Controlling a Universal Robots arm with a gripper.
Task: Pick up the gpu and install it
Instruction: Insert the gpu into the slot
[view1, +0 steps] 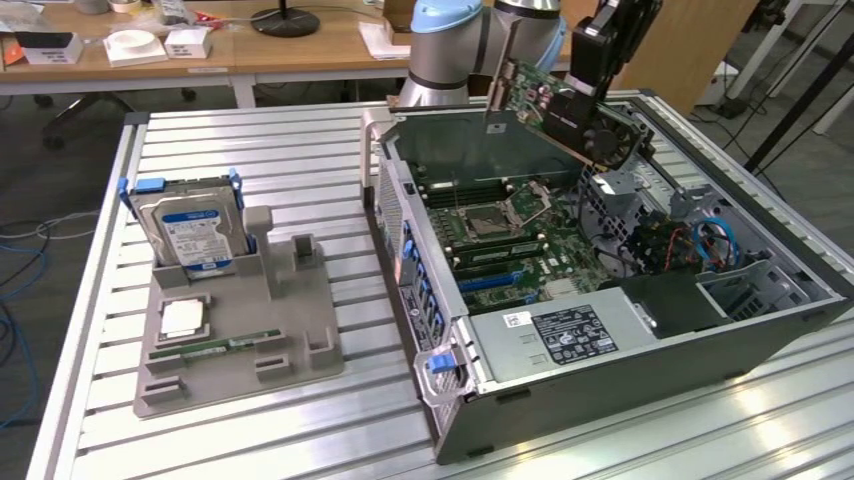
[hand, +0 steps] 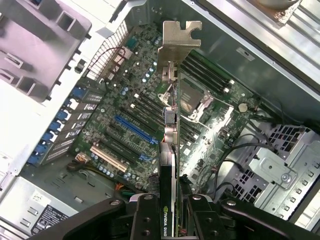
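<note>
The slatted metal surface (view1: 267, 140) carried a computer case (view1: 641, 390) lying open on its side, motherboard (hand: 125, 95) facing up. The fingers (hand: 146, 217) were clamped on the gpu (view1: 541, 90), hanging edge-down above the board, seemingly to meet a slot.

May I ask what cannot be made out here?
- Wrist view: the gpu, held by the gripper, is edge-on, so its faces are hidden; it covers part of the motherboard.
- Exterior view: the top edge cuts off the arm; the label on the hard drive is too small to read.
</note>
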